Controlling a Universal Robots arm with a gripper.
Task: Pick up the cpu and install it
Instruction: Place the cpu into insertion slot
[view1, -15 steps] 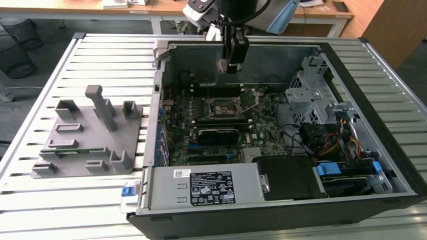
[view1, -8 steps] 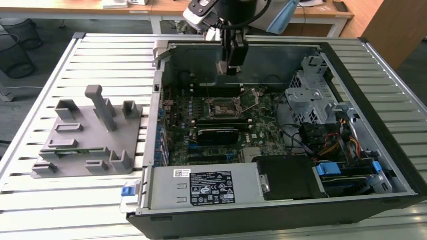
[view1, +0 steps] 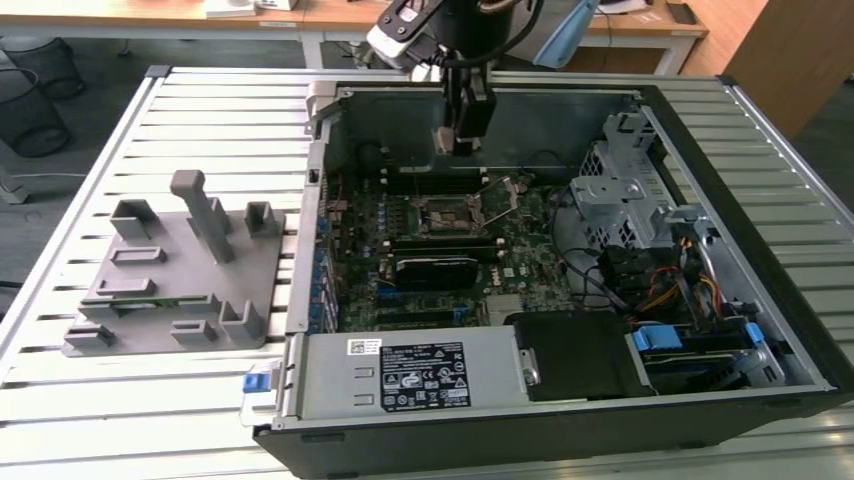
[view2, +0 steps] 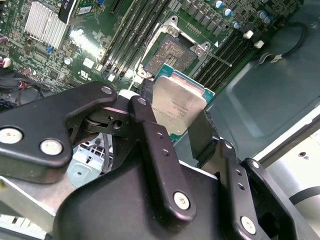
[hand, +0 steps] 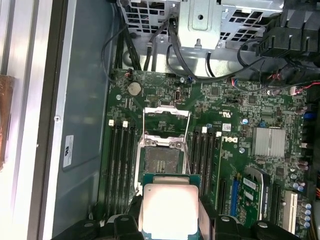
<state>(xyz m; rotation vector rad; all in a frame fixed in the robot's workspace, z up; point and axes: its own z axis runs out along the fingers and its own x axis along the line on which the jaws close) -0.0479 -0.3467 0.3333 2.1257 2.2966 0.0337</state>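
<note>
- Gripping the cpu by two opposite edges, the hand is clenched on it. In both wrist views its black fingers press against the chip's sides.
- The cpu hangs in the air between those fingers. Its pale metal top is turned toward the wrist cameras, with a thin green border showing round it.
- Beneath it on the motherboard the socket lies open. The socket's metal frame is swung up and its dark contact field is exposed.
- The cpu is clear of the socket and not seated in it.
- Long dark memory slots run along both sides of the socket.
- In the exterior view the hand reaches down into the open computer case, near the case's far wall and above the socket.
- The case lies on the slatted surface, covering its middle and the side toward the exterior view's right.
- A grey fixture stands on the surface just beside the case, toward the edge on the exterior view's left.
- A silver power supply sits against the case's near wall.
</note>
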